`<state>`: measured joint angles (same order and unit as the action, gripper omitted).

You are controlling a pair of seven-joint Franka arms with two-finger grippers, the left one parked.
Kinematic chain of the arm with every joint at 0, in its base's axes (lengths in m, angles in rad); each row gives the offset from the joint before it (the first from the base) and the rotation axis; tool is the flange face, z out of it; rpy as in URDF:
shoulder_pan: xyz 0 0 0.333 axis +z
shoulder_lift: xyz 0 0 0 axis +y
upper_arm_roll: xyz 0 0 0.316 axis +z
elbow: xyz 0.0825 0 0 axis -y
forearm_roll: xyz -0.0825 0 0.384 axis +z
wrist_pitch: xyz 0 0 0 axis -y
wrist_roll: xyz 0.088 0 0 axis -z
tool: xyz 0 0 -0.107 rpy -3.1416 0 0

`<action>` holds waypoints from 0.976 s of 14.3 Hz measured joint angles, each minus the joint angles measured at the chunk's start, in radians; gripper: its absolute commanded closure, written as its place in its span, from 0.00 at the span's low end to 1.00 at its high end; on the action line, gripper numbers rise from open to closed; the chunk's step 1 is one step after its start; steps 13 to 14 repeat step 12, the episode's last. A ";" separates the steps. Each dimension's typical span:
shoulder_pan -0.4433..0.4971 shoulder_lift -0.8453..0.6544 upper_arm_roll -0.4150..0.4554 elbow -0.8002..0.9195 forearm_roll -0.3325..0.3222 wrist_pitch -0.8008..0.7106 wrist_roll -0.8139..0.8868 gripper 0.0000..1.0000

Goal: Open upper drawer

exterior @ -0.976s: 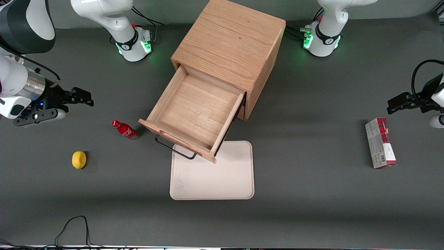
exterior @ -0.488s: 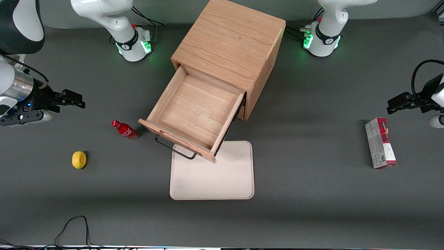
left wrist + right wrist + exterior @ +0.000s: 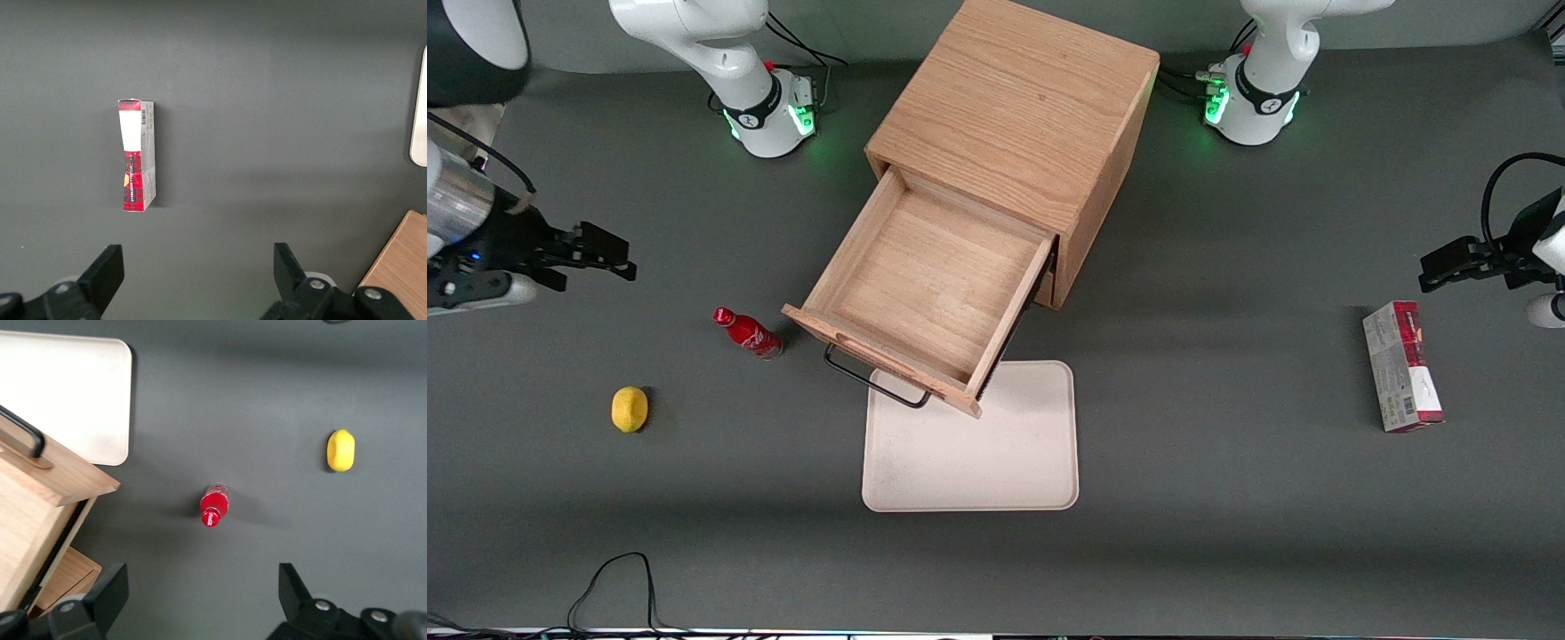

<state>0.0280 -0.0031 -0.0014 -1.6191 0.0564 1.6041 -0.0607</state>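
The upper drawer (image 3: 929, 289) of the light oak cabinet (image 3: 1018, 111) is pulled far out and is empty inside. Its thin black wire handle (image 3: 871, 378) hangs over the edge of a cream tray. The drawer's front corner and handle also show in the right wrist view (image 3: 40, 463). The lower drawer is hidden under the upper one. My gripper (image 3: 609, 253) is open and empty, high above the table toward the working arm's end, well away from the drawer. In the right wrist view its fingers (image 3: 110, 590) stand wide apart over bare table.
A red bottle (image 3: 749, 333) lies beside the drawer front, also in the right wrist view (image 3: 215, 507). A yellow lemon (image 3: 630, 409) lies nearer the front camera. A cream tray (image 3: 996, 453) lies in front of the cabinet. A red-and-white box (image 3: 1401, 364) lies toward the parked arm's end.
My gripper has drawn away from the cabinet toward the working arm's end of the table and risen a little. The drawer, bottle and lemon have not moved.
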 measured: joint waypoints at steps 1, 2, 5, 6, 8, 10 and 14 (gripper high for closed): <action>0.000 0.000 0.001 0.020 0.000 -0.020 0.002 0.00; 0.000 0.000 0.003 0.029 0.000 -0.027 0.003 0.00; 0.010 0.005 0.006 0.036 0.000 -0.033 0.017 0.00; 0.017 0.008 0.001 0.036 0.000 -0.033 0.032 0.00; 0.022 0.009 -0.009 0.039 0.000 -0.033 0.056 0.00; 0.000 0.009 0.004 0.052 0.000 -0.041 0.058 0.00; -0.006 0.009 0.020 0.074 0.000 -0.074 0.068 0.00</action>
